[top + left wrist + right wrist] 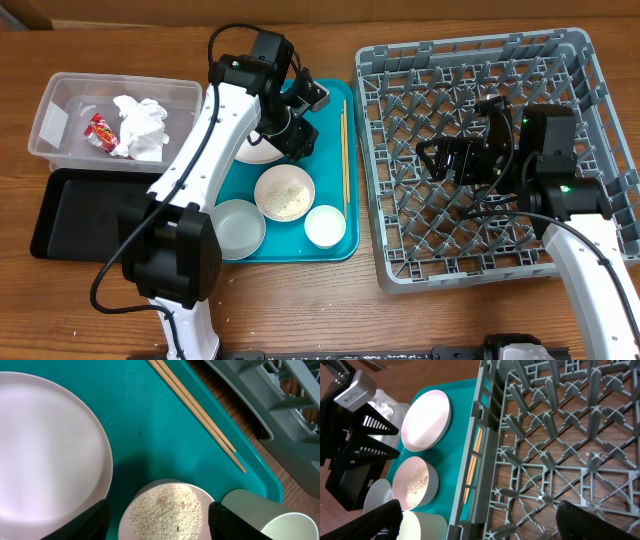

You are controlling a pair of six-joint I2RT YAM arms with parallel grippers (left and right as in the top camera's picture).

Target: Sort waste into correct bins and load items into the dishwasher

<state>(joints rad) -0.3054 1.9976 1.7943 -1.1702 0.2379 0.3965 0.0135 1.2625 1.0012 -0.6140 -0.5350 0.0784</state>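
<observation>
Pale round bowl of loose white rice (167, 512) on teal plastic tray (145, 425), left gripper (159, 510) part open above and behind it, right gripper (435, 160) wide, empty, over grey lattice dish rack (460, 45)

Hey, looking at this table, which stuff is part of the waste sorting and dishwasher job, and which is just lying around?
Job: napkin, red wrapper, rice, clear tub, black tray, plate, pale bowl, grey bowl, cup, chopsticks, dish rack.
Lying about: teal tray.
</observation>
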